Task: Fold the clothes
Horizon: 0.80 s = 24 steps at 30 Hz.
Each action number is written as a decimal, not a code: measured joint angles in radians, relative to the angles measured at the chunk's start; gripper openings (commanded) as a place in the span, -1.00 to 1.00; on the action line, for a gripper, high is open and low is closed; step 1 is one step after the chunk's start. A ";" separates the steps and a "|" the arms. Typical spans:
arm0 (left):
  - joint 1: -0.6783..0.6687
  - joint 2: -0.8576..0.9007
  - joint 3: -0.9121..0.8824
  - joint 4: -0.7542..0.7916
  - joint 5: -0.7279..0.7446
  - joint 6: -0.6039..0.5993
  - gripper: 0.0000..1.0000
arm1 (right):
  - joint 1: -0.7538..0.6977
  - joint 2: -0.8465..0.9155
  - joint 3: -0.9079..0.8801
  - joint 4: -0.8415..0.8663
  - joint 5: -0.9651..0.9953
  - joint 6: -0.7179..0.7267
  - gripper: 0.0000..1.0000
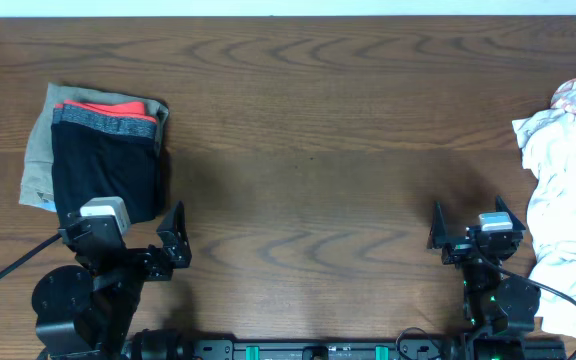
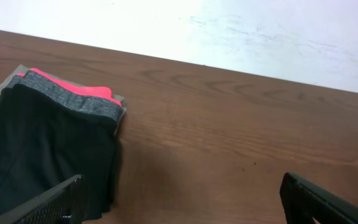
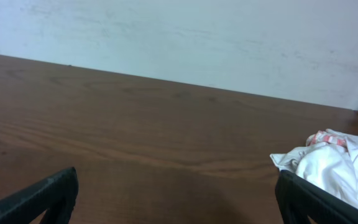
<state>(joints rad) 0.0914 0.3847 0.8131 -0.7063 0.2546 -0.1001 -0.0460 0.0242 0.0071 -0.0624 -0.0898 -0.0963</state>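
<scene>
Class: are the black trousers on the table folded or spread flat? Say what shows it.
Folded. The black trousers form a compact block atop a khaki-grey garment, grey waistband along the far edge, no legs stretched out.

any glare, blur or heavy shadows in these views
Overhead: even light, no glare on the table, soft shadow patches near both arms, white fabrics nearly blown out. Left wrist: black trousers lose detail in the dark, left fingers soft at the edge. Right wrist: slightly hazy, right fingers dark silhouettes.
</scene>
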 measured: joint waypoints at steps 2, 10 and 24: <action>0.000 0.000 0.000 0.000 0.000 0.000 0.96 | 0.000 0.000 0.000 0.000 0.001 -0.001 0.98; 0.000 0.000 0.000 0.000 0.000 0.000 0.96 | 0.000 0.000 0.000 0.000 0.001 -0.003 0.99; 0.000 -0.018 -0.010 -0.013 -0.008 0.005 0.96 | 0.000 0.000 0.000 0.000 0.001 -0.003 0.99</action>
<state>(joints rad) 0.0914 0.3672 0.8028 -0.7189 0.2466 -0.0956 -0.0460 0.0242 0.0071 -0.0628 -0.0887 -0.0994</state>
